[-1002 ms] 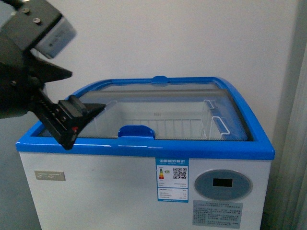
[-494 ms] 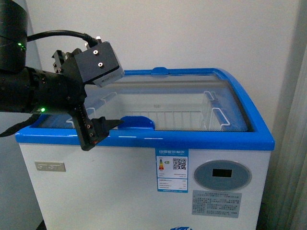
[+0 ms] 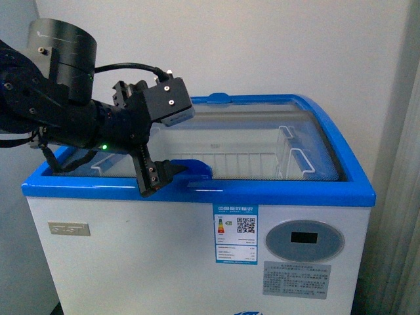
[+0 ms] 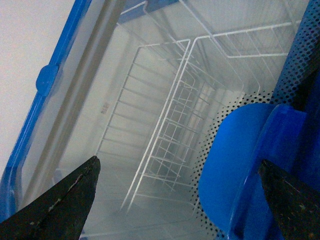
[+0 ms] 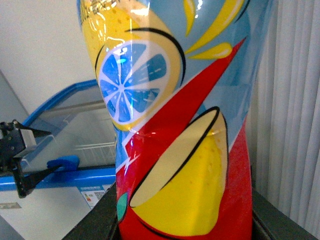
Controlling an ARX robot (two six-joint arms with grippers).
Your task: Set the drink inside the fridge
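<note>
The right gripper (image 5: 185, 227) pinches the drink (image 5: 175, 125) in its jaws, well away from the fridge (image 3: 164, 256), while the left gripper (image 4: 178, 170), jaws spread wide, has now slid across to the blue handle (image 3: 193, 167) on the glass lid (image 3: 262, 125).
</note>
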